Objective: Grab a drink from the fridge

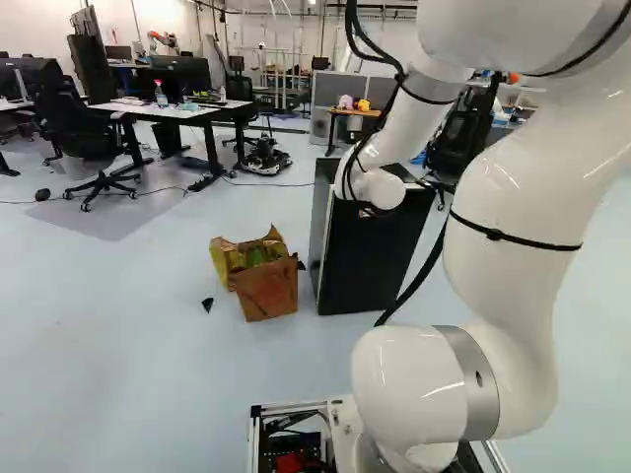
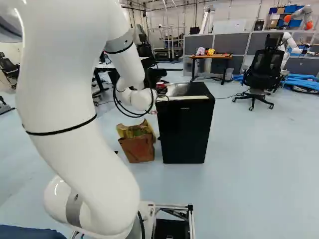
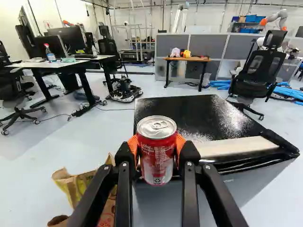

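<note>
In the right base view my gripper (image 2: pixel 162 91) is mostly hidden by the wrist of the arm, at the upper left corner of the black fridge (image 2: pixel 183 132). The top of a red can (image 2: pixel 160 85) shows there. Seen from the wrist, the gripper (image 3: pixel 157 152) is shut on the red drink can (image 3: pixel 157 158), its orange pads pressing both sides. The can is upright, with its silver lid facing up. Behind it lies the glossy fridge top (image 3: pixel 189 113), with a pale strip along the front edge. The fridge door looks closed.
A brown and yellow paper bag (image 1: pixel 264 281) stands on the floor beside the fridge. Desks (image 1: pixel 168 110) and office chairs (image 2: pixel 261 72) are farther off. A small wooden table (image 3: pixel 187 59) stands by grey partitions. Another robot (image 3: pixel 277 19) is at the back.
</note>
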Tool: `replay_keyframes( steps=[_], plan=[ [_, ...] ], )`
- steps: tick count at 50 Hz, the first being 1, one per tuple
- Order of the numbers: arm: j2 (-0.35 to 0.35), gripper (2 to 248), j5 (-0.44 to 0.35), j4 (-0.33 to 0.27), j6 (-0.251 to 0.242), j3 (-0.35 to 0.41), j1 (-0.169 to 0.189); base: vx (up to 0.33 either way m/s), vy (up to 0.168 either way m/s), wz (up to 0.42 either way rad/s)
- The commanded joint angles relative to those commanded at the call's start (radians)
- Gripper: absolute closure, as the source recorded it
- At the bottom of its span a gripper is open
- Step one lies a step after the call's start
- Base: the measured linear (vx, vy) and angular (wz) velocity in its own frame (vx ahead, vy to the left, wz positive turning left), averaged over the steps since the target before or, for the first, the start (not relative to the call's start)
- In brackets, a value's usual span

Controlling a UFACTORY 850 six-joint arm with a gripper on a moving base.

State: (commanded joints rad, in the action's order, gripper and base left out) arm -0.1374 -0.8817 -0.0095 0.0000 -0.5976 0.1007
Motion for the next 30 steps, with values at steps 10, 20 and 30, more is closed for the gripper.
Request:
replay_keyframes(
  steps=[10,20,30],
  plan=[
    [0.083,152,0.002,0.002,0.000,0.101,-0.020,0.000,0.000,0.000],
    [0.159,152,0.003,0.004,0.000,0.195,-0.038,0.000,0.000,0.000],
    [0.220,152,0.005,0.005,0.000,0.270,-0.053,0.000,0.000,0.000]
  ],
)
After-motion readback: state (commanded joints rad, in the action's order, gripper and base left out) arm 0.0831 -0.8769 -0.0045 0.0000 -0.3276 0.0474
